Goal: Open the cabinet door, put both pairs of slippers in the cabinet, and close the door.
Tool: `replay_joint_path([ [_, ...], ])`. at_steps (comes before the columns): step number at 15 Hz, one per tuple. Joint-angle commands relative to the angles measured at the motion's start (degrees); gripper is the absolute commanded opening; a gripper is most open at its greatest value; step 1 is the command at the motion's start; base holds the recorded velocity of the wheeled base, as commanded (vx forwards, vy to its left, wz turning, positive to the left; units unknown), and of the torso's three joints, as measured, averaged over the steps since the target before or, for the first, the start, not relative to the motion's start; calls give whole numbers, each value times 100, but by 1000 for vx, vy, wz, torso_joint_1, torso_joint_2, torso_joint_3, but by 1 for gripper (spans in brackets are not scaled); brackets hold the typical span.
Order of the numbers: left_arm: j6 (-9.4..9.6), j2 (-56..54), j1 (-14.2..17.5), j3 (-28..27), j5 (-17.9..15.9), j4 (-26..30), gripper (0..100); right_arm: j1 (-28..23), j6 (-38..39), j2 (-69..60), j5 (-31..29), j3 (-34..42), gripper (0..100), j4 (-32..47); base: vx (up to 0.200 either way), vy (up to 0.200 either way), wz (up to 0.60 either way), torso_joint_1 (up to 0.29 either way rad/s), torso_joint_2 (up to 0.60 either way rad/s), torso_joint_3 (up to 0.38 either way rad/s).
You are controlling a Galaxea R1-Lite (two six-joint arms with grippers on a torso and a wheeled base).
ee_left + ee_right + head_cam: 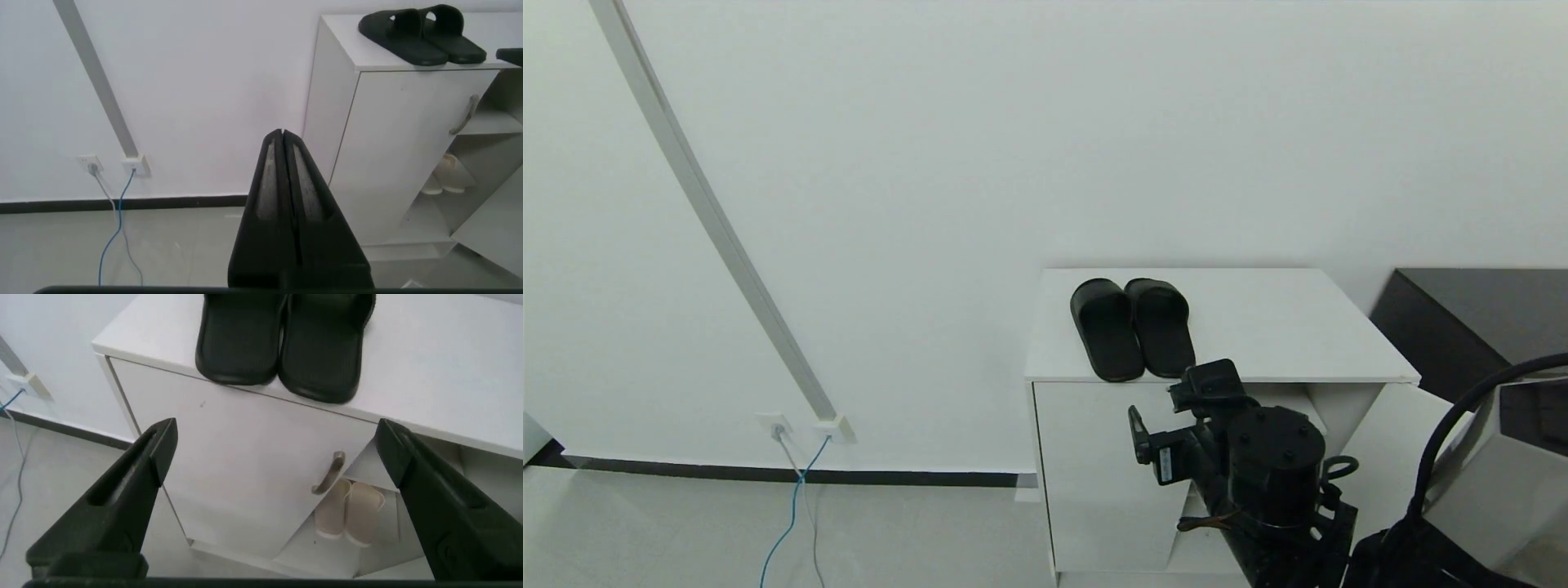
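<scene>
The left tool [283,204] is held out toward the cabinet [400,147], fingers pressed together, holding nothing. The black slippers [1131,327] lie side by side on the cabinet top, long way front to back, toes toward the wall, heels at the front edge. The right tool [275,429] faces the cabinet front, spread wide and empty. The pale slippers [350,510] sit inside

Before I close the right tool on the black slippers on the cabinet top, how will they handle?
The black slippers look like moulded foam or rubber: probably light, and one may droop if pinched by its heel. They lie side by side, touching, so the open right tool may drag both. The cabinet top looks smooth, so a push would likely slide them.
</scene>
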Motion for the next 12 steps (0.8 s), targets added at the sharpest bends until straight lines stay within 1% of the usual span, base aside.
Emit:
replay_joint_path([
  [1, 0, 0, 4, 1, 1, -1, 0, -33, 21, 84, -7, -57, 100, -2, 0, 0, 0, 0, 0, 0],
  [4, 8, 9, 4, 1, -8, -1, 0, -244, 29, 119, 2, -496, 100, 104, 0, 0, 0, 0, 0, 0],
  [6, 8, 9, 4, 1, -8, 8, 0, -332, 38, 31, 37, -743, 100, 579, 0, 0, 0, 0, 0, 0],
  [10, -18, 9, 4, 1, 1, -1, 0, -359, 91, -101, 37, -1173, 100, 1185, 0, 0, 0, 0, 0, 0],
  [12, -27, 9, 4, 1, 1, -1, 0, -350, 363, -250, 46, -1279, 100, 1748, 200, 0, 0, 2, 2, 2],
])
